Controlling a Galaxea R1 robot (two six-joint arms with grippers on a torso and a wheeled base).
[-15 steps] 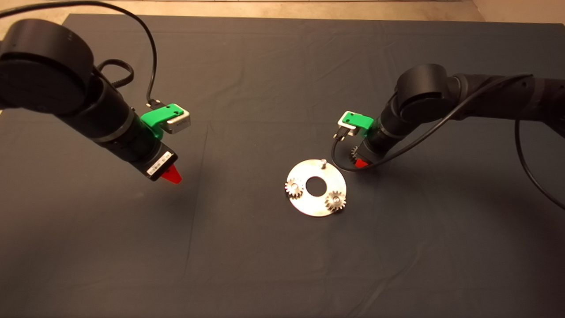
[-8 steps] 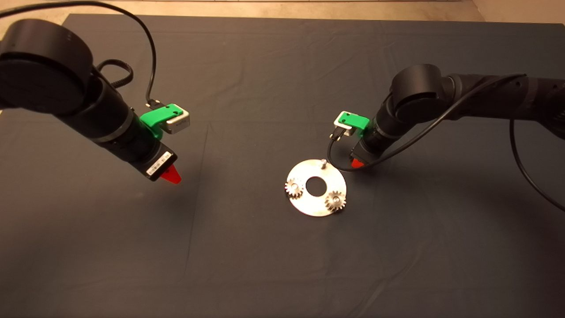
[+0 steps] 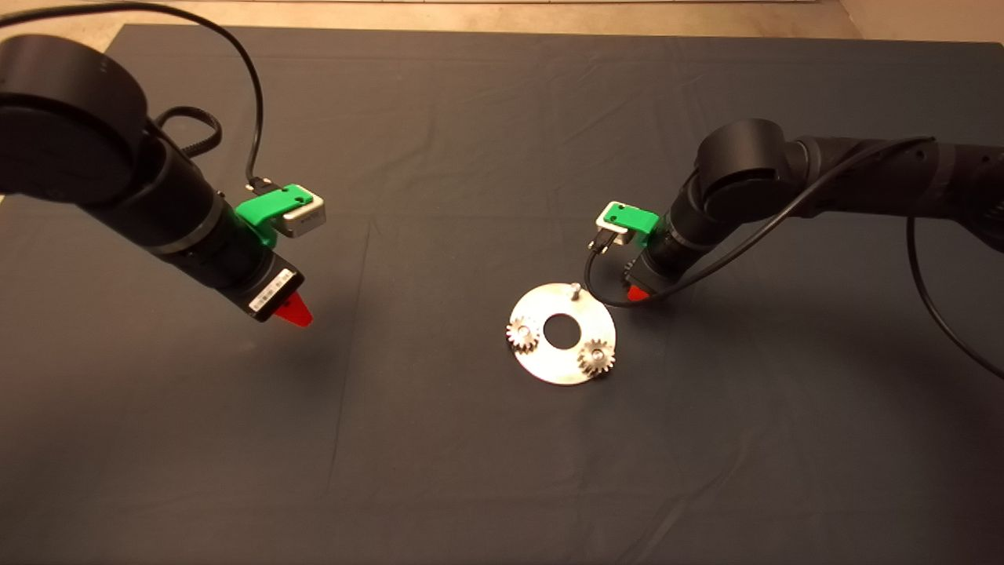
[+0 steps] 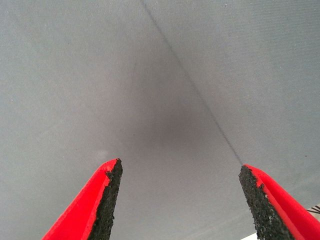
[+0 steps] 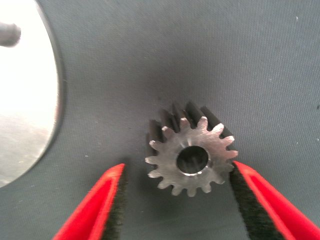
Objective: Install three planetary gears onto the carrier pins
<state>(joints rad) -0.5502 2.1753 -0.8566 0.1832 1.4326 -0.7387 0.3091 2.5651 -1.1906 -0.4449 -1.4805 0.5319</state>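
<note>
The silver disc point(image 3: 541, 367) lies at the mat's middle with two planetary gears point(image 3: 522, 335) point(image 3: 596, 357) seated on carrier pins. A third pin point(image 3: 575, 289) stands bare at the disc's far edge. My right gripper point(image 3: 637, 292) is low over the mat just right of that pin. In the right wrist view a third gear point(image 5: 192, 152) lies flat on the mat between the fingers of the right gripper point(image 5: 177, 166), which is open; one pad point(image 5: 245, 195) is close to its teeth, the other finger point(image 5: 102, 202) stands apart. The disc's edge point(image 5: 25, 100) and the bare pin point(image 5: 10, 34) show beside it. My left gripper point(image 3: 292, 312) hovers open at the left.
The left wrist view shows only bare mat and a crease between the fingers of the open left gripper point(image 4: 180, 170). A black cable point(image 3: 604, 290) loops from the right wrist near the bare pin. The mat's far edge point(image 3: 471, 30) meets the tan floor.
My right gripper has barely moved and still covers most of the loose gear in the head view. The left arm has drawn back slightly to the left.
</note>
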